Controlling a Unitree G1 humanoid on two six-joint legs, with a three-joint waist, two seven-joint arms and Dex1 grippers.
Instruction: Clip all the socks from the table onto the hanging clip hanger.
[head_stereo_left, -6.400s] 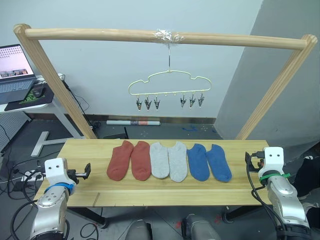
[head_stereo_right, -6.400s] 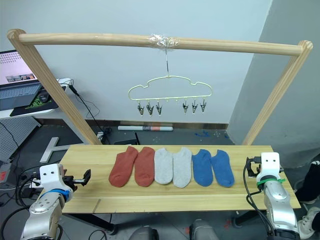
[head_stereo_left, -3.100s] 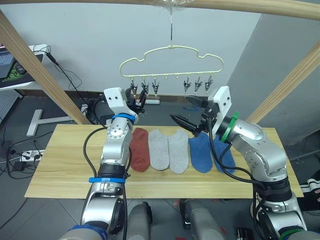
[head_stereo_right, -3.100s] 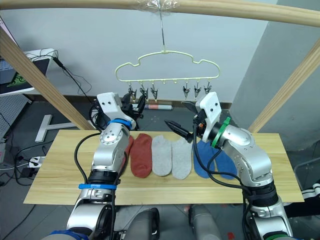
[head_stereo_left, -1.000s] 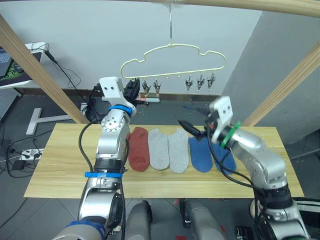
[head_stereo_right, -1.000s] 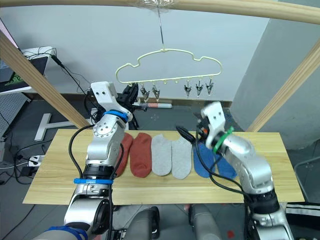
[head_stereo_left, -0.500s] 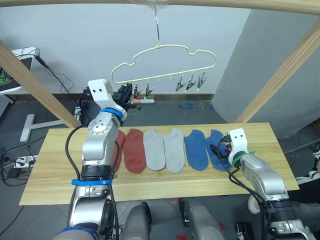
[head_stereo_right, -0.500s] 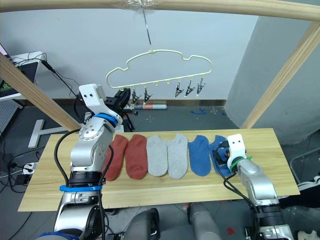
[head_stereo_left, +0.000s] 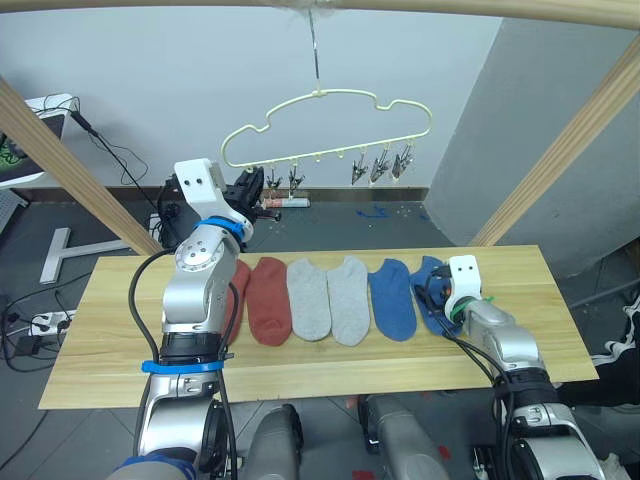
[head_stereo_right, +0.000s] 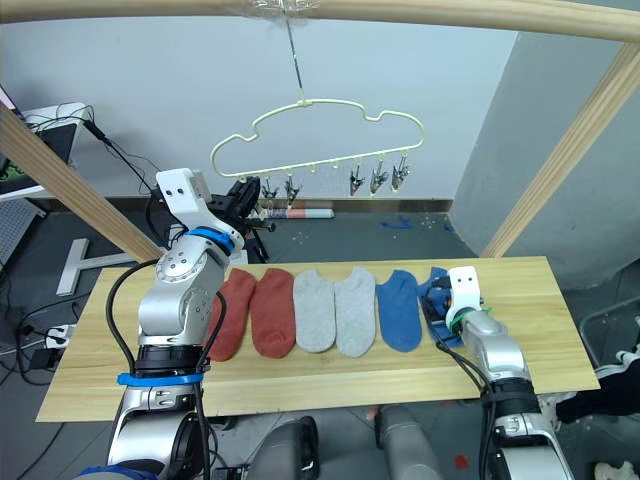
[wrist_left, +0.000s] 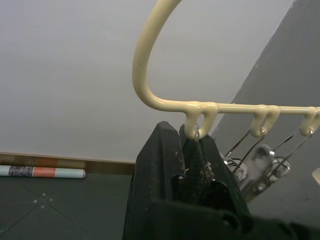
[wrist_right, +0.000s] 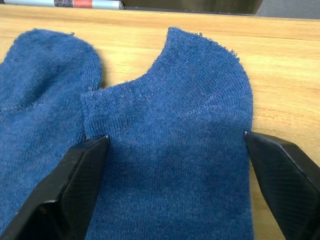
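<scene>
Six socks (head_stereo_left: 330, 300) in a row on the table (head_stereo_left: 300, 360), rust-red, grey, blue; pale-yellow clip hanger (head_stereo_left: 325, 125) hanging above

left arm: raised, reaching far and up
left gripper (head_stereo_left: 252, 186): fingers pinched together
right arm: lowered, forearm near the table
right gripper (wrist_right: 175, 165): fingers spread wide

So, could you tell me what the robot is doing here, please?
It is starting to hang socks. All six socks lie in a row on the table. The right gripper is open, its fingers straddling the cuff of the outermost blue sock. The left gripper is shut on the end clip of the pale-yellow clip hanger, under the wooden pole.
</scene>
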